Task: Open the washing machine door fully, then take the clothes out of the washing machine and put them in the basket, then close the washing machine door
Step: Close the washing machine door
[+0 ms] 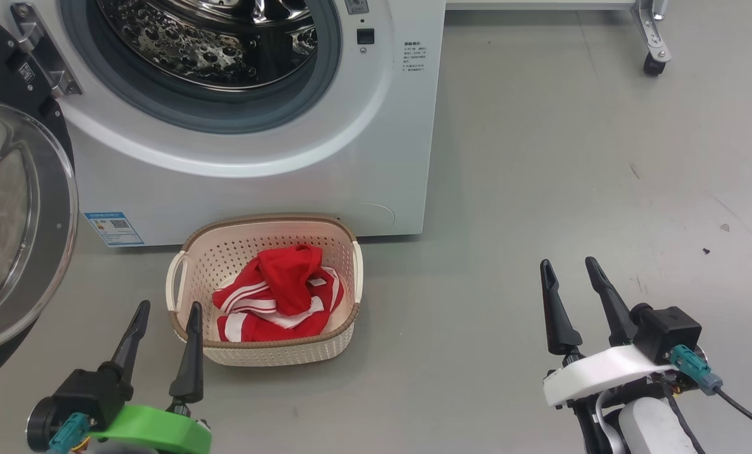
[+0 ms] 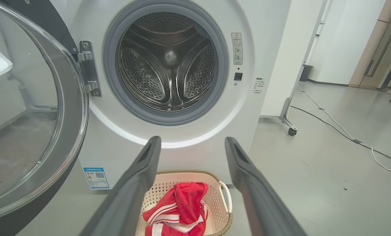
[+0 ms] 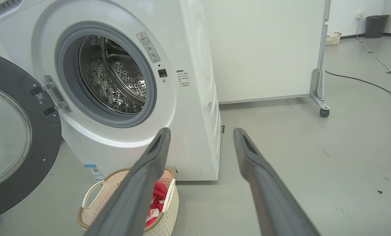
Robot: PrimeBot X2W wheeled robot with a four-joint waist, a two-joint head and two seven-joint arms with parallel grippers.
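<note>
WM door [image 1: 16, 221] open, hinged left.

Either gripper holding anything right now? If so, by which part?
Nothing is held. The left gripper and right gripper are both open and empty; the clothes lie in the basket.

— Is any writing readable here?

— Not one word, it is all too small. The big white front-loading washing machine [image 1: 256, 189] carries a small blue paper label [image 1: 113, 228] at its lower corner, with a square code pattern on it.

— Other signs?

— A narrow pale sticker [image 2: 236, 48] beside the drum opening shows a warning triangle at its top. Lower down stands a block of small dark print [image 2: 258, 86], illegible.
</note>
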